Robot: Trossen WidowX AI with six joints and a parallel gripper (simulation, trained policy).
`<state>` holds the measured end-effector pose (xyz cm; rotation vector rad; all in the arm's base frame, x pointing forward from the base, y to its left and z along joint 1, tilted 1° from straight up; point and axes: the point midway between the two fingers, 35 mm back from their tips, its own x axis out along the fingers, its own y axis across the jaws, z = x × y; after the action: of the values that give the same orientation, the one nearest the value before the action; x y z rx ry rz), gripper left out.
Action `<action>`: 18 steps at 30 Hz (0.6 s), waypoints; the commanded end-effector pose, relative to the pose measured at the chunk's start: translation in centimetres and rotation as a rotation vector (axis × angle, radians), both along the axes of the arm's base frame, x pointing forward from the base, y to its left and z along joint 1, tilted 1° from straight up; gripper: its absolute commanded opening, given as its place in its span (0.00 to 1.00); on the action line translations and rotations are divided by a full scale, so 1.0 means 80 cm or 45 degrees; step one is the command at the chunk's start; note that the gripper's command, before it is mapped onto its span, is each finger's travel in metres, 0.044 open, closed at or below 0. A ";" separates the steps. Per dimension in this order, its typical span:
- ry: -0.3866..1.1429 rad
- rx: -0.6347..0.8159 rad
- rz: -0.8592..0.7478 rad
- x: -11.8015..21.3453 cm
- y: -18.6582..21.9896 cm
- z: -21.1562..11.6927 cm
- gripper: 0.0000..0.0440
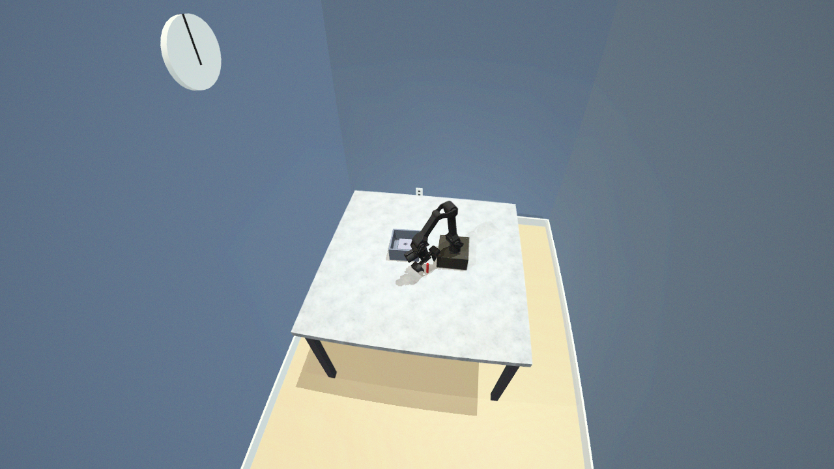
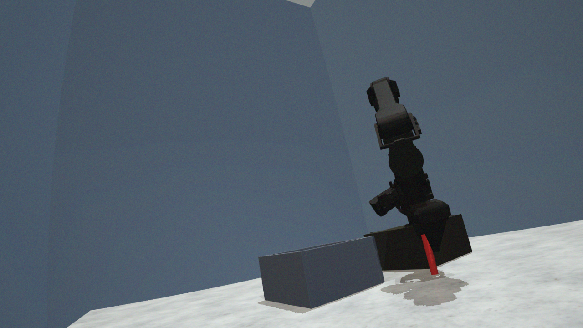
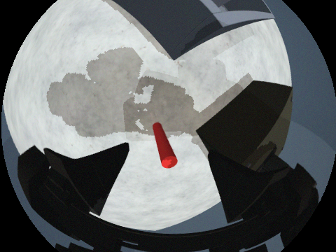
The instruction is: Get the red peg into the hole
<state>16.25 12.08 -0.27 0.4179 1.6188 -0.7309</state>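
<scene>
The red peg [image 1: 427, 268] [image 2: 430, 257] [image 3: 162, 143] stands upright on the table. My gripper [image 1: 430, 264] [image 3: 169, 150] is open and points down over the peg. In the wrist view the peg's top lies between the two spread fingers, with a gap on either side. In the exterior view one dark finger reaches down beside the peg's upper part; the other is not distinct. The open grey box [image 1: 402, 255] [image 2: 338, 273] [image 3: 157, 28] stands to the side. Its pale plate [image 1: 401, 247] shows a dark hole in the top view; the arm hides part of the box there.
The dark base block [image 1: 452, 262] [image 2: 401, 253] [image 3: 241, 119] of the arm stands close to the peg, on the side away from the box. The marble-patterned table [image 1: 408, 320] [image 2: 509, 261] [image 3: 31, 87] carries everything.
</scene>
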 end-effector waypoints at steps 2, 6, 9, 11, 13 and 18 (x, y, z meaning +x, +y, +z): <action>-0.025 -0.033 0.010 0.001 -0.004 -0.025 1.00; -0.035 -0.044 0.020 0.002 -0.006 -0.039 0.88; -0.028 -0.056 0.021 -0.001 -0.009 -0.050 0.71; -0.019 -0.068 0.020 -0.004 -0.011 -0.056 0.59; -0.008 -0.079 0.019 -0.006 -0.013 -0.061 0.47; 0.026 -0.109 0.022 -0.011 -0.018 -0.070 0.17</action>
<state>15.76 11.09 -5.16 0.3596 1.5957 -0.7624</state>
